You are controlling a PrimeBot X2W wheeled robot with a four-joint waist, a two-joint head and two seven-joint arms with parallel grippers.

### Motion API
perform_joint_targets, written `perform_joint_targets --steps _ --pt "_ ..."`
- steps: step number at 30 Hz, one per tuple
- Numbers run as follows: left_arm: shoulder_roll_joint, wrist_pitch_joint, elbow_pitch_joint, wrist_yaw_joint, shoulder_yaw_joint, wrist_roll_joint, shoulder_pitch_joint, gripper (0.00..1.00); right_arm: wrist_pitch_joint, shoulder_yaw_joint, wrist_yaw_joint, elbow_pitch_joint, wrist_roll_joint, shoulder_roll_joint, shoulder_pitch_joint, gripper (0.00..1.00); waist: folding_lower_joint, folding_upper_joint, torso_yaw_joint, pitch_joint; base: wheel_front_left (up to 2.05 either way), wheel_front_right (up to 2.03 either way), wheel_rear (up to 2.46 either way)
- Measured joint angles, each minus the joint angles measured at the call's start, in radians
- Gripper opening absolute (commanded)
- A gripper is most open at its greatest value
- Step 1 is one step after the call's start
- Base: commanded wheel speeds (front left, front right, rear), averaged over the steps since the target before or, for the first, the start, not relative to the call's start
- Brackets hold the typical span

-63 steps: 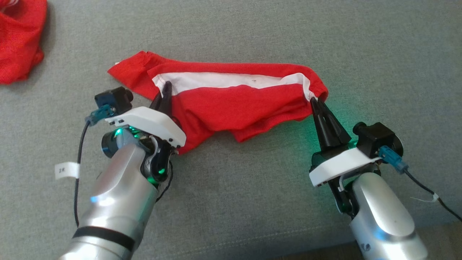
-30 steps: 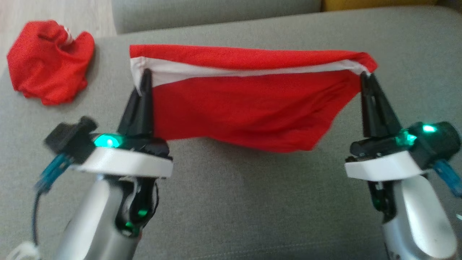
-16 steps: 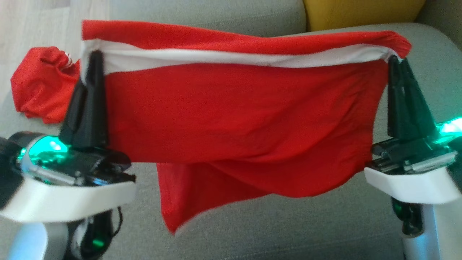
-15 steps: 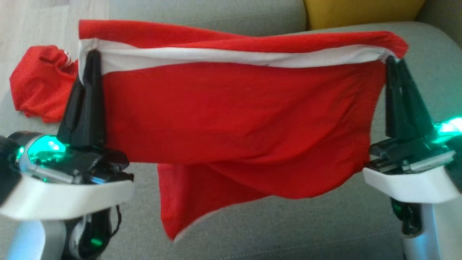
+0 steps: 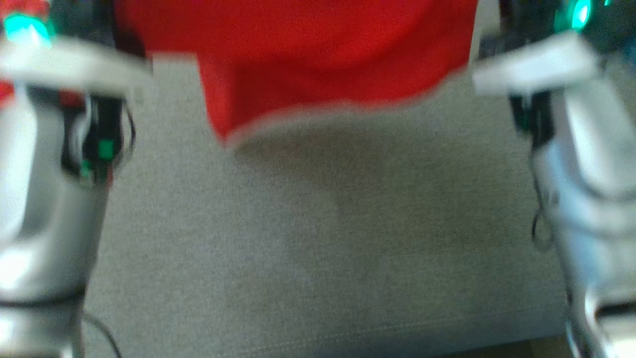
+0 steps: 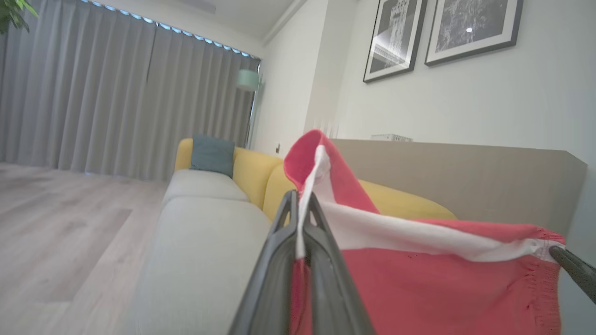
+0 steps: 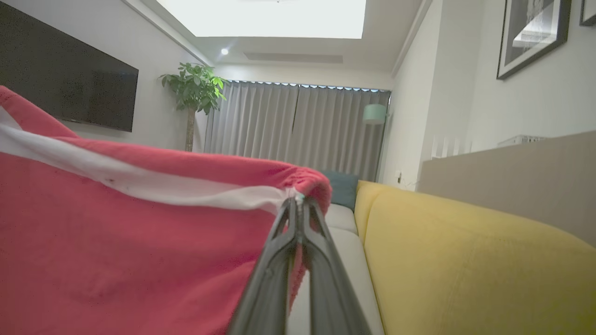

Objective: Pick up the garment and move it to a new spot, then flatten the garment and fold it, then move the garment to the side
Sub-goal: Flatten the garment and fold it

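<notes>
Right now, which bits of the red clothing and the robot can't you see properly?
Head view: motion blur smears everything; the top edge cuts off the red garment's upper band and where it is gripped.
Left wrist view: the bottom edge cuts off the garment's lower part; the right edge cuts off most of the right end effector.
Right wrist view: the garment blocks whatever lies behind it on the left.

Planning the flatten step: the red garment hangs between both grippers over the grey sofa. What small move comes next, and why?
Probably lower both arms together. The left gripper and right gripper are each shut on a top corner of the red garment with a white band, which hangs spread above the grey fabric sofa seat; laying its hem down first should flatten it.
</notes>
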Motion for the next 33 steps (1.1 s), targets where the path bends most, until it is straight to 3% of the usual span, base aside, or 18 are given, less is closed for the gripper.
perform_joint_targets --steps 4,8,11,21,27,33 --pt "-0.053 -0.107 0.204 -0.039 -0.010 0.060 -0.234 0.00 -0.022 -0.040 0.000 0.175 -0.054 0.036 -0.221 0.00 0.0001 0.0000 0.009 0.067 0.00 0.00 0.00" --pt "-0.107 -0.150 0.320 -0.069 0.003 0.100 -0.384 0.00 -0.025 -0.122 0.000 0.179 -0.123 0.057 -0.336 0.00 0.0001 0.0000 0.017 0.143 0.00 0.00 0.00" --pt "-0.156 -0.154 0.359 -0.091 0.037 0.127 -0.407 0.00 -0.026 -0.131 0.000 0.196 -0.162 0.063 -0.349 0.00 0.0003 0.0000 0.026 0.203 0.00 0.00 0.00" --pt "-0.234 -0.154 0.387 -0.174 0.175 0.189 -0.212 0.00 -0.025 -0.120 0.000 0.202 -0.101 0.073 -0.132 0.00 0.0002 0.0000 0.064 0.318 0.00 0.00 0.00" --pt "-0.252 -0.154 0.249 -0.184 0.204 0.188 -0.130 0.00 -0.025 -0.116 0.000 0.059 -0.043 0.073 -0.044 0.00 0.0000 0.0000 0.057 0.288 0.00 0.00 0.00" --pt "-0.256 -0.154 0.075 -0.184 0.186 0.170 0.122 0.00 -0.025 -0.096 0.000 -0.074 -0.008 0.074 0.190 0.00 0.0000 0.0000 0.051 0.221 0.00 0.00 0.00"
